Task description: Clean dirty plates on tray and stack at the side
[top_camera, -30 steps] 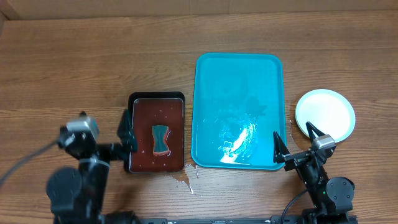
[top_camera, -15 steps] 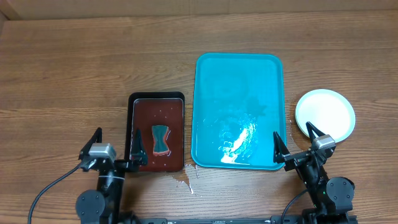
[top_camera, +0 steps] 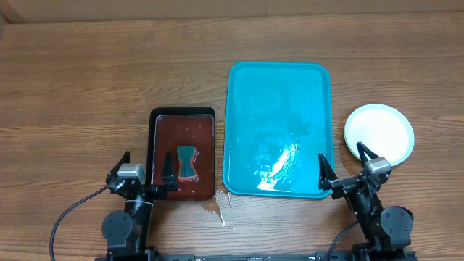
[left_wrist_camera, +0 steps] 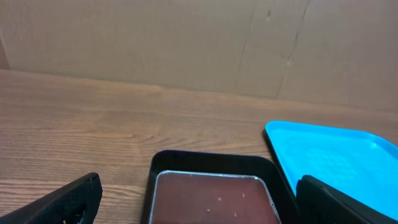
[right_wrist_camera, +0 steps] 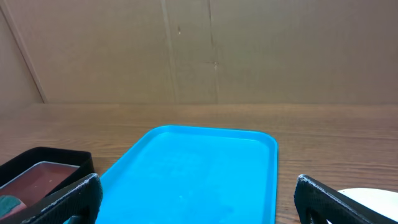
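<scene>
Now | left fingers spread | right fingers spread | plates beside tray, just beyond right fingers

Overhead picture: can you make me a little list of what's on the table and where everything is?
Blue tray: middle of the table, no plates on it, looks wet
Plate: white, on the table right of the blue tray; cannot tell if more lie under it
Black tray: left of the blue tray
Sponge: inside the black tray
Left gripper: open, holding nothing
Right gripper: open, holding nothing
Puddle: small, near the black tray
</scene>
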